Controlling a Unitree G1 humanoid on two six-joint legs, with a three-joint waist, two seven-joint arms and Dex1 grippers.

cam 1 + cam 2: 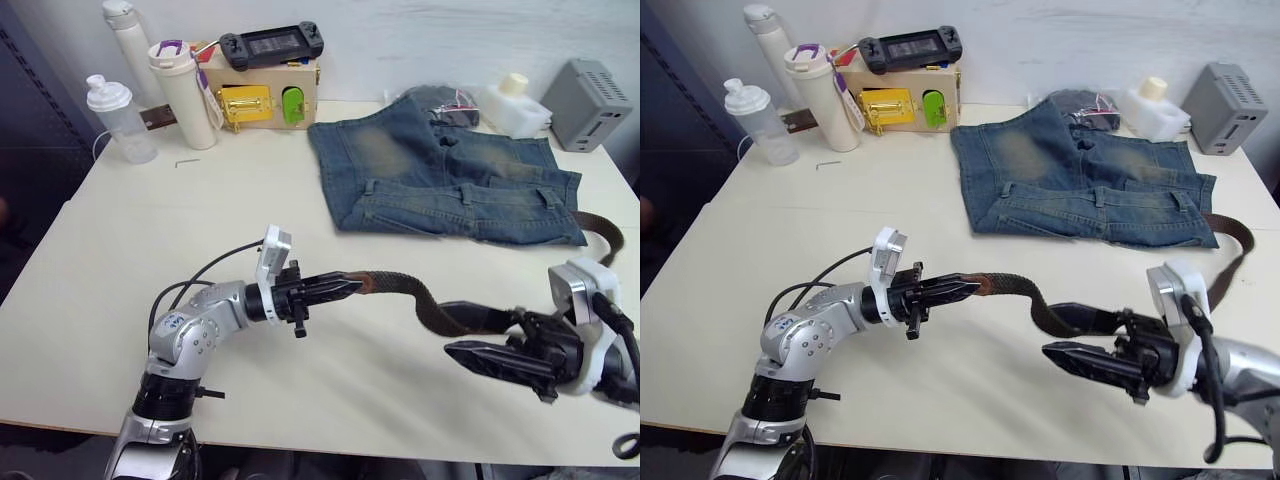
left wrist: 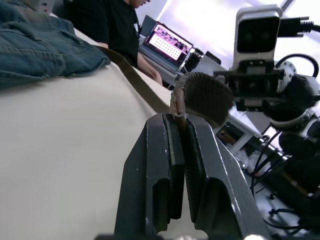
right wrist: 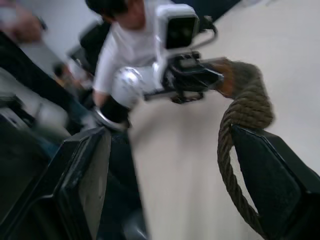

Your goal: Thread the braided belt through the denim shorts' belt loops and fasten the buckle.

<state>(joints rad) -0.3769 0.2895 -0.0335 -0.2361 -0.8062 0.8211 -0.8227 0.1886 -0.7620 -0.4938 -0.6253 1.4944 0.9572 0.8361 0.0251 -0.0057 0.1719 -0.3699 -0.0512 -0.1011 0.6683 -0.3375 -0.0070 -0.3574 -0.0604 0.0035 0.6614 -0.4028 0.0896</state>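
Note:
The denim shorts (image 1: 450,180) lie flat at the back right of the table, waistband toward me, with belt loops (image 1: 465,194) along it. The braided belt (image 1: 415,298) comes out past the shorts' right edge (image 1: 603,238), runs by my right gripper and arches across to my left gripper (image 1: 352,287). That gripper is shut on the belt's brown leather tip (image 2: 178,107), held above the table in front of the shorts. My right gripper (image 1: 447,327) is open, and the belt (image 3: 245,107) rests against one finger (image 3: 272,172). The buckle is hidden.
At the back left stand two bottles (image 1: 185,95), a shaker cup (image 1: 118,120) and a wooden latch box (image 1: 262,95) with a game controller on top. A bagged dark bundle (image 1: 447,100), a white container (image 1: 513,105) and a grey box (image 1: 588,105) sit behind the shorts. A person (image 3: 127,45) sits nearby.

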